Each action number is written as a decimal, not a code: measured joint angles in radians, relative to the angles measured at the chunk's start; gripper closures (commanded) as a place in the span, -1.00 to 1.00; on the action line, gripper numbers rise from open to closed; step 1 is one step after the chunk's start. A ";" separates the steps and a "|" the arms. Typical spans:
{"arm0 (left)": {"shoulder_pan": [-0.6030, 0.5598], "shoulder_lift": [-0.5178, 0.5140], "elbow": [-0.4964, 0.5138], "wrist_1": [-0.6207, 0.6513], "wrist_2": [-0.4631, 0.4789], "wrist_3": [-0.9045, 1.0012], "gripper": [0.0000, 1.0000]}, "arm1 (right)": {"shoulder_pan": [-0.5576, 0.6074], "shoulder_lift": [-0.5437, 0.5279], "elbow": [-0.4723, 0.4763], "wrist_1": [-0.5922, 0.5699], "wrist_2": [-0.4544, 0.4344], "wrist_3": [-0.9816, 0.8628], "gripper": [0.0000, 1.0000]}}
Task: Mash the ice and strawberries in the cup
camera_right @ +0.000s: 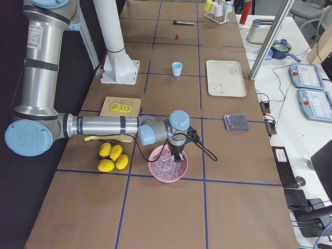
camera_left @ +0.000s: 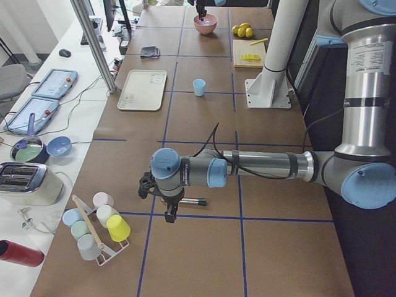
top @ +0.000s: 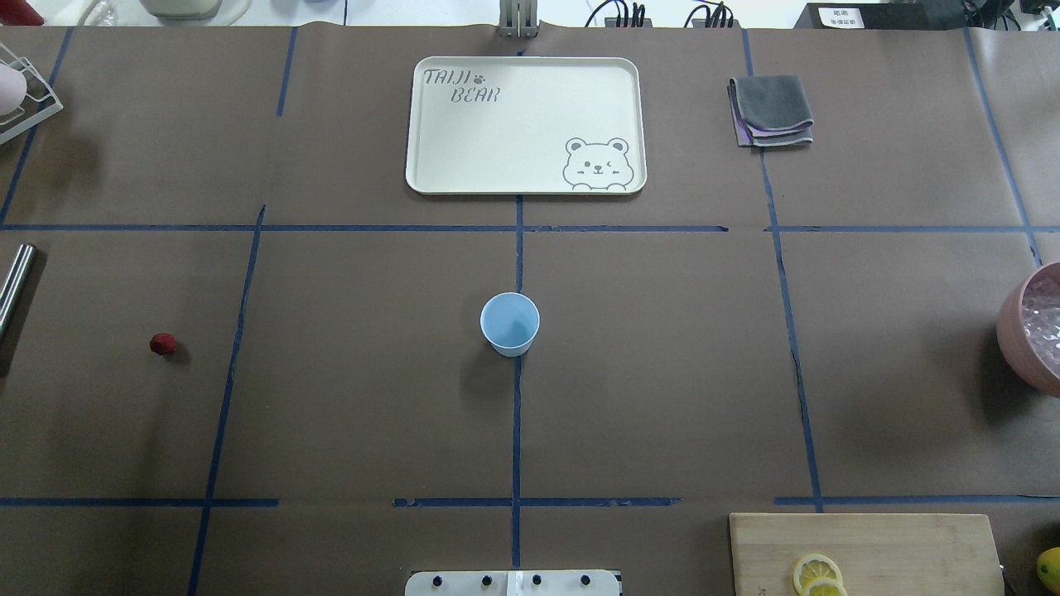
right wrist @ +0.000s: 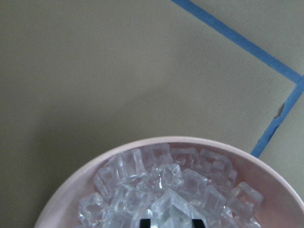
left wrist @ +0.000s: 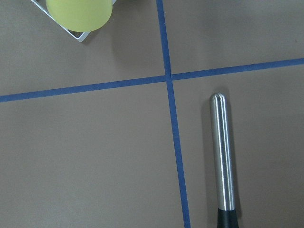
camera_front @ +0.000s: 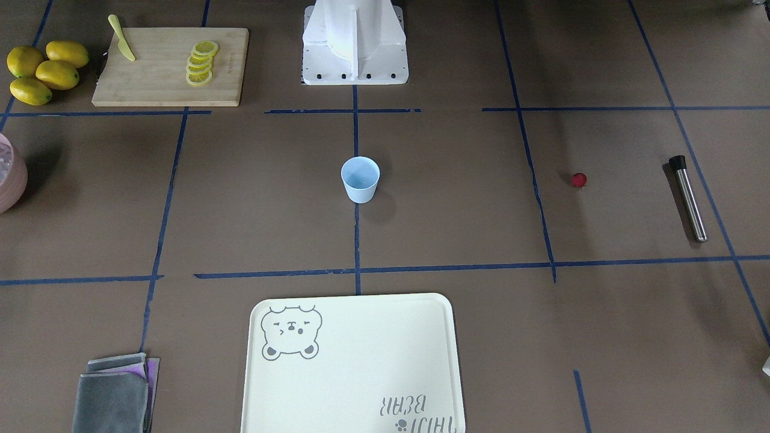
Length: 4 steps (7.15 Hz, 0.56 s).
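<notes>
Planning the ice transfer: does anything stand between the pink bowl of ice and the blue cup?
Nothing visible. Between the pink bowl and the light-blue cup lies only brown paper with tape lines; the cutting board sits off that path.

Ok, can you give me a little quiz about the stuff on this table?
1. True or false: the blue cup has nothing in it.
2. Where is the ice? A: on the bear tray. B: in the pink bowl. C: on the wooden board.
3. Which arm's gripper is down at the pink bowl?

Key: 1 true. 2 B. 3 the right gripper.
</notes>
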 measured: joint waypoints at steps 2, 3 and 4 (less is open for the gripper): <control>0.000 0.000 -0.001 0.000 -0.001 0.000 -1.00 | 0.031 0.081 0.125 -0.196 -0.001 0.029 0.99; 0.001 0.000 0.000 0.000 0.000 0.001 -1.00 | 0.025 0.147 0.164 -0.274 -0.003 0.082 1.00; 0.001 0.001 0.002 0.000 0.000 0.002 -1.00 | -0.003 0.203 0.193 -0.313 -0.007 0.160 1.00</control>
